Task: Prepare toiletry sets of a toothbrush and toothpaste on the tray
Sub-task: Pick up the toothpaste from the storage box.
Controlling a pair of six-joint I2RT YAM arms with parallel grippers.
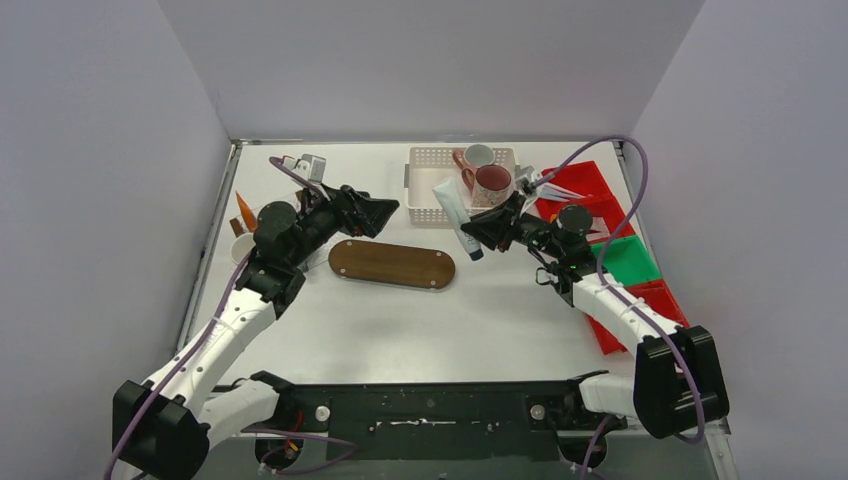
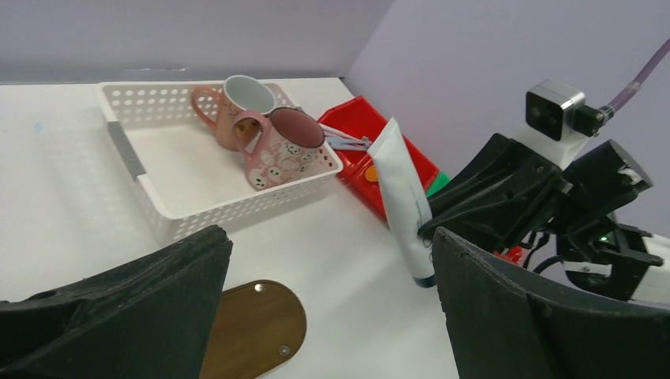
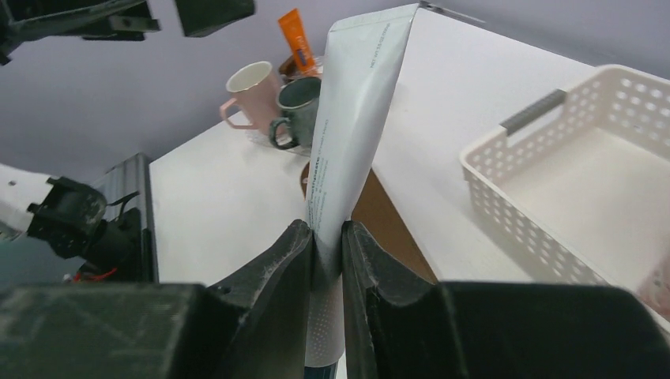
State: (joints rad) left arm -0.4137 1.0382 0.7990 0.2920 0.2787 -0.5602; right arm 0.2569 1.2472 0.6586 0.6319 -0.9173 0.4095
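The white toothpaste tube (image 1: 455, 212) is in your right end effector (image 1: 478, 228), pinched between both fingers just above its dark cap, with the flat crimped end pointing up and away from the wrist. It hangs between the white basket (image 1: 425, 155) on the far side and the right end of the oval wooden tray (image 1: 392, 264) on the near side; the cap is well clear of the table (image 1: 500, 320). Your left end effector (image 1: 375, 212) is spread wide and holds nothing, hovering over the tray's far left edge and facing the tube. Inside the basket, in its right corner, the white mug with the pink handle (image 1: 478, 155) and the maroon mug (image 1: 492, 183) lie against each other. At the table's far left, the right wrist view shows the pinkish-white mug (image 3: 253, 91) and the dark green mug (image 3: 299, 110) standing side by side, an orange tube (image 3: 299, 47) upright just behind them. Red bins (image 1: 580, 180) and a green bin (image 1: 630, 260) line the right edge.
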